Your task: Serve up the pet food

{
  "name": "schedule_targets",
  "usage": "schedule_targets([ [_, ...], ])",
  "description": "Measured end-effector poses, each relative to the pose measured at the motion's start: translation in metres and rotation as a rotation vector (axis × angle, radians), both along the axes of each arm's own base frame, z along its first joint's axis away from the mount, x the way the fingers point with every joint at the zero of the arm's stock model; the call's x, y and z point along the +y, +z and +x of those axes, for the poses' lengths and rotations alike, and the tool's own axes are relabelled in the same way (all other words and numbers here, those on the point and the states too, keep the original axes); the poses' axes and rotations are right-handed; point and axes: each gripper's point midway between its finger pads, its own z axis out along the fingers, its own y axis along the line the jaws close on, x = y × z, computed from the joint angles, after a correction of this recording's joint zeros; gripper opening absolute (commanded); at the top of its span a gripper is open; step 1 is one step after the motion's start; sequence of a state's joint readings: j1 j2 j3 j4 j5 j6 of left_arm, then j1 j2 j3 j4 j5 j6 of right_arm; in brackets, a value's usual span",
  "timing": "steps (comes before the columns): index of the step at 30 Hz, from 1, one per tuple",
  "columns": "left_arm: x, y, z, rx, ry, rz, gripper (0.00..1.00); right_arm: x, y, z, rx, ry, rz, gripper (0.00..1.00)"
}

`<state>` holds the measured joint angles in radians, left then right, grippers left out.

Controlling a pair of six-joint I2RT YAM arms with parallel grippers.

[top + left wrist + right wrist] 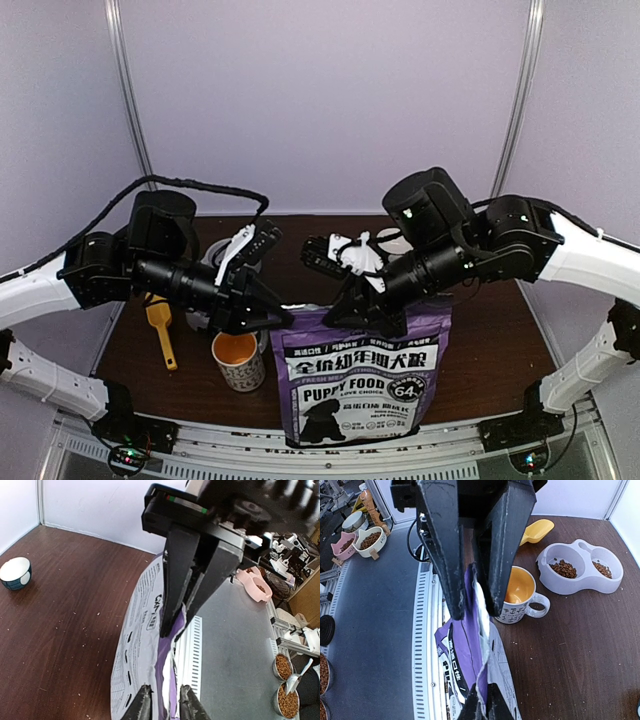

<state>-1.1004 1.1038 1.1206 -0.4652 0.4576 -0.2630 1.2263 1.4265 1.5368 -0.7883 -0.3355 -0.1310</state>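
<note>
Purple puppy food bag (pixel 365 385), likely heavy and floppy, stands at the near edge of the worktop (pixel 490 340); right end effector (pixel 481 707) clenched on its thin top edge, the natural hold, left end effector (pixel 165 706) slightly parted around it

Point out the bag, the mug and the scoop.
bag (pixel 360 385): top external view, on its front label.
mug (pixel 515 614): right wrist view, on its patterned outer wall.
scoop (pixel 158 315): top external view, on its yellow head.
</note>
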Motion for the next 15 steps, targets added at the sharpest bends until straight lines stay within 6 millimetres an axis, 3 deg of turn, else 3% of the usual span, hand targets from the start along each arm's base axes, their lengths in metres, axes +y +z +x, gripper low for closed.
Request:
schedule_targets([
  [5, -0.007, -0.004, 0.002, 0.006, -0.007, 0.002, 0.2, 0.001, -0.001, 0.001, 0.01, -0.01, 0.008, 0.0],
  [10, -0.014, 0.002, 0.001, 0.017, -0.022, -0.032, 0.0, 0.0, 0.0, 0.0, 0.021, -0.022, 0.02, 0.0],
  [15, -0.017, 0.003, 0.001, 0.027, -0.031, -0.048, 0.0, -0.001, -0.001, 0.0, 0.035, -0.033, 0.028, 0.04],
])
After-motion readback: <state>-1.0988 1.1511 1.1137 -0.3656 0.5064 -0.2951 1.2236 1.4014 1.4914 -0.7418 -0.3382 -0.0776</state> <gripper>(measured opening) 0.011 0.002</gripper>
